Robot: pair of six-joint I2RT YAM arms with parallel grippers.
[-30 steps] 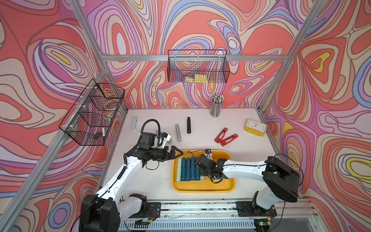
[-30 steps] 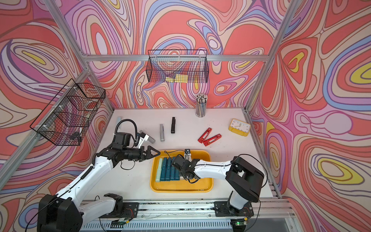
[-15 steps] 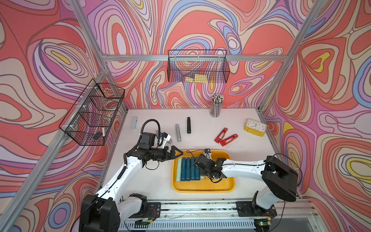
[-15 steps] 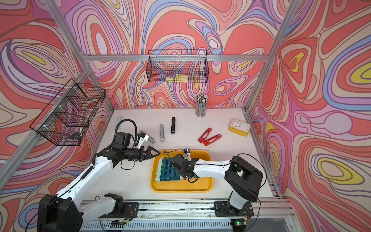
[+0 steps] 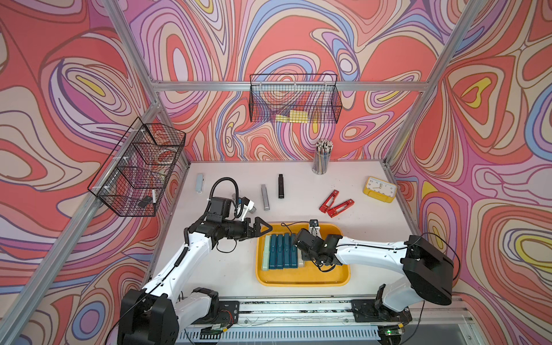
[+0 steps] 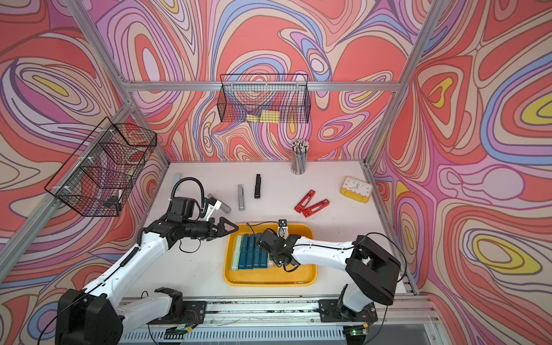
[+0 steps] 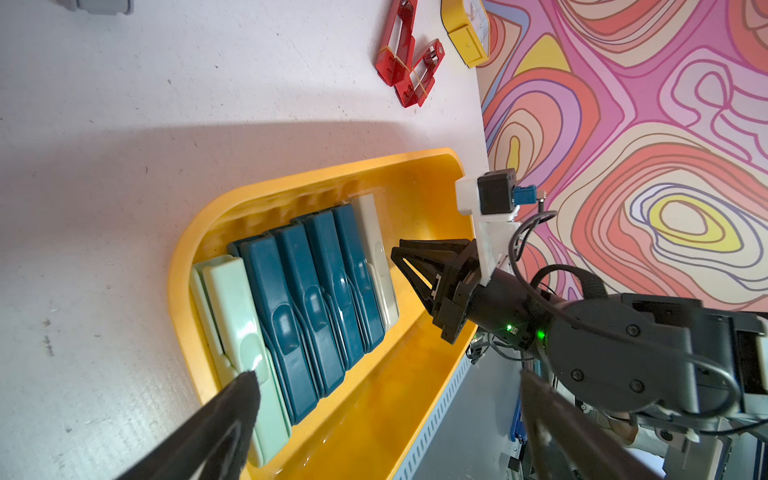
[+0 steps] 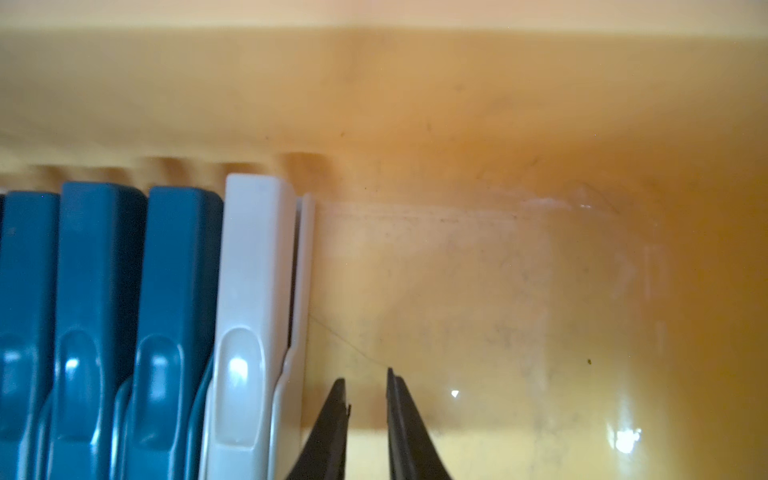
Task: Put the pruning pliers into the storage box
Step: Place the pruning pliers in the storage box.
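The yellow storage box [image 5: 301, 282] lies at the table's front and holds a row of pruning pliers: a pale green one [image 7: 237, 307], several teal ones [image 7: 307, 286] and a beige one [image 8: 249, 299] at the row's right end. My right gripper [image 8: 365, 390] is low inside the box, just beside the beige one, its jaws a narrow gap apart with nothing between them. My left gripper [image 5: 264, 228] hovers wide open over the box's far left corner. A grey plier [image 5: 265, 197], a black one [image 5: 280, 185] and two red ones [image 5: 336, 204] lie on the table behind the box.
A blue-grey bar [image 5: 199, 183] lies at the far left of the table. A yellow clock [image 5: 380, 189] sits at the far right and a cup of pencils [image 5: 321, 161] at the back. Black wire baskets [image 5: 294, 100] hang on the back and left walls.
My right gripper's jaws have parted slightly beside the beige plier in the box. The left arm has not moved.
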